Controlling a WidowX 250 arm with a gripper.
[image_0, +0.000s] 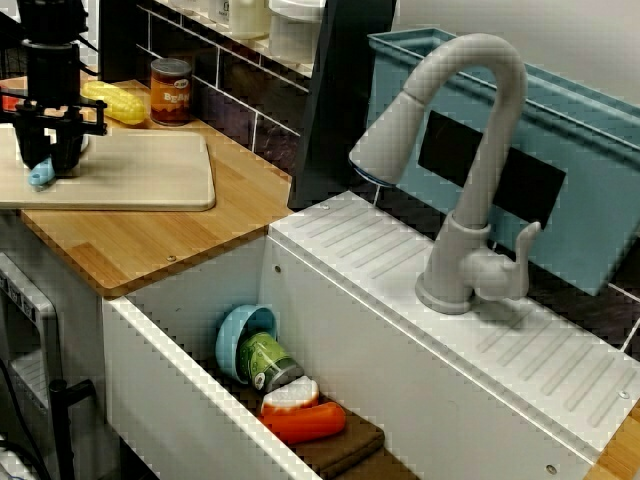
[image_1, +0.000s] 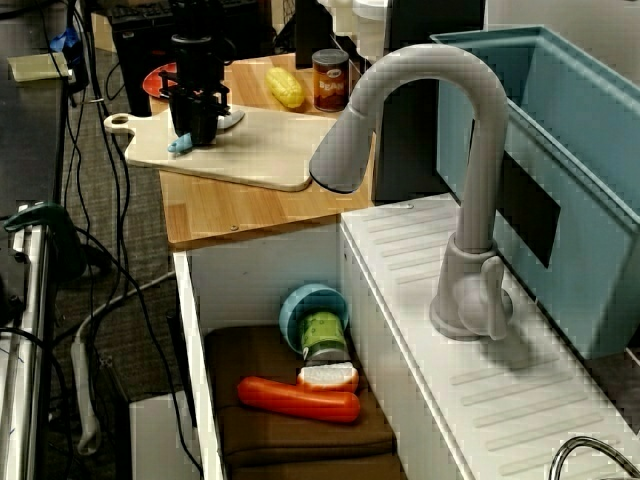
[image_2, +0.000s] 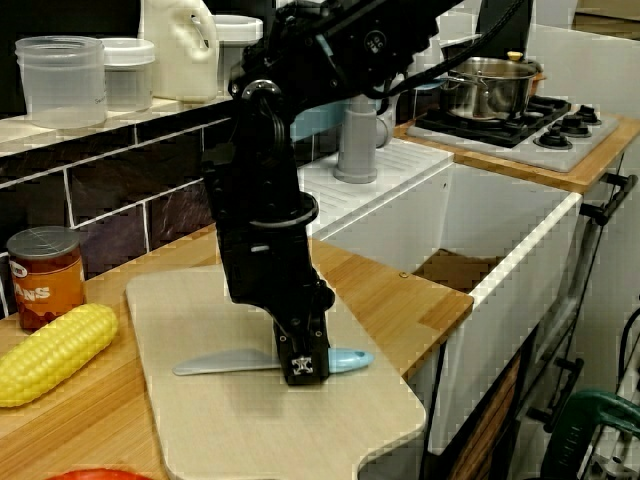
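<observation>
Thin grip, that: the gripper (image_2: 303, 366) is pinched narrow across the knife (image_2: 235, 363) where grey blade meets blue handle, so on a lift it could swivel or slip out, I'd say. The knife lies flat mid-way across the cutting board (image_2: 260, 430) at the counter's front edge. The arm stands straight down over it, wrist vertical.

Two high views look across the sink (image_0: 340, 330) toward the cutting board (image_0: 140, 170); a low, near view faces back.
</observation>
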